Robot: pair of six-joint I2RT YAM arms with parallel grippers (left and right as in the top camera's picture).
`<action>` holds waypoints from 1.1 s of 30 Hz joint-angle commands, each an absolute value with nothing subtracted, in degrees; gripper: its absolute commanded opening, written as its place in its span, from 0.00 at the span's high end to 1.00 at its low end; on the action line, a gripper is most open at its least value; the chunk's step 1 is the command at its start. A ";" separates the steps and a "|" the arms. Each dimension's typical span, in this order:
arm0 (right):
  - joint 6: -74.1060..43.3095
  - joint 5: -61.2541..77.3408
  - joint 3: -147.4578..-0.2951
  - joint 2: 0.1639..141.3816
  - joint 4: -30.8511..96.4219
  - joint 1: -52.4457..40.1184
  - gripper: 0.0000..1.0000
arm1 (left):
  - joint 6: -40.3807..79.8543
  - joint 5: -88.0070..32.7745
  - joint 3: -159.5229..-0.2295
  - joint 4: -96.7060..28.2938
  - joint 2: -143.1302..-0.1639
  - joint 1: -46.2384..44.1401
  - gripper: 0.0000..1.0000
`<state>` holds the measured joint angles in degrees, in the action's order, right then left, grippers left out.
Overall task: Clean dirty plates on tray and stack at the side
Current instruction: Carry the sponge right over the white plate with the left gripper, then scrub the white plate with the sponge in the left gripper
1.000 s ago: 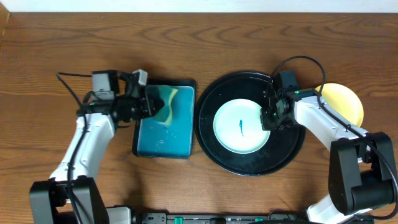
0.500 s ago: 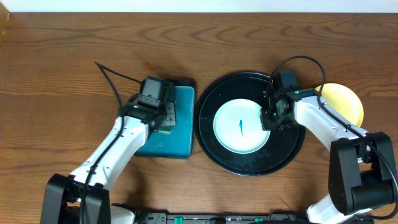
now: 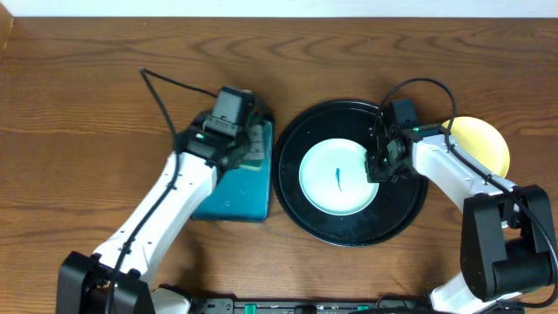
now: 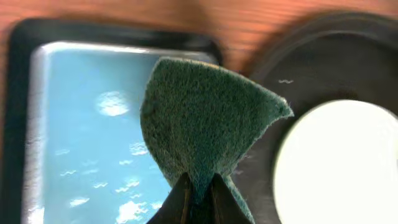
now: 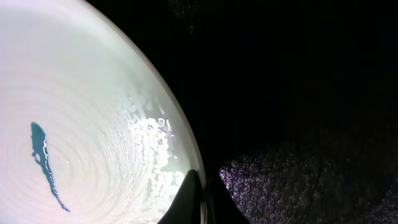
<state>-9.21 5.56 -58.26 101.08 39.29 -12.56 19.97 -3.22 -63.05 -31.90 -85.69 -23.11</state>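
A pale mint-white plate (image 3: 338, 177) with a dark blue-green smear (image 3: 337, 179) lies in the large round black tray (image 3: 296, 144). My right gripper (image 3: 377, 166) is shut on the plate's right rim; the right wrist view shows the plate (image 5: 81, 118), its smear (image 5: 43, 162) and the gripper (image 5: 203, 180) pinching the edge. My left gripper (image 3: 247, 150) is shut on a green sponge (image 4: 205, 124) and holds it above the right edge of the small rectangular tray (image 3: 228, 196), close to the round tray. A pale yellow plate (image 3: 485, 144) lies on the table to the right.
The rectangular black tray with a wet teal inside (image 4: 87, 143) sits left of the round tray. Black cables arc over both arms. Bare wooden table (image 3: 87, 78) surrounds the trays.
My left arm swung right over the teal tray and lifted the sponge toward the round tray. My right gripper and the plate have not moved.
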 commanded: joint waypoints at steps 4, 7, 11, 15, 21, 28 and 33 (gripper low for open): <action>-9.82 4.56 -57.63 100.42 39.27 -12.86 0.99 | 22.11 -8.40 -64.40 -21.80 -88.23 -32.97 0.93; -9.82 4.54 -57.63 100.42 39.40 -12.84 0.99 | 23.94 -8.38 -64.42 -16.75 -91.85 -36.99 0.93; -9.82 4.56 -57.63 100.42 39.42 -12.84 0.99 | 26.35 -8.38 -64.42 -11.97 -97.86 -40.82 0.92; -9.82 4.56 -57.63 100.42 39.40 -12.84 0.99 | 28.56 -9.52 -64.42 -8.01 -104.03 -43.86 0.93; -9.82 4.54 -57.63 100.42 39.42 -12.84 0.99 | 28.18 -9.69 -64.42 -4.56 -109.78 -47.90 0.93; -9.82 4.54 -57.63 100.42 39.44 -12.84 0.99 | 28.23 0.05 -64.42 -9.41 -113.16 -48.12 0.93; -9.82 4.56 -57.63 100.40 39.46 -12.84 0.99 | 28.40 9.21 -64.42 -15.53 -113.16 -45.12 0.92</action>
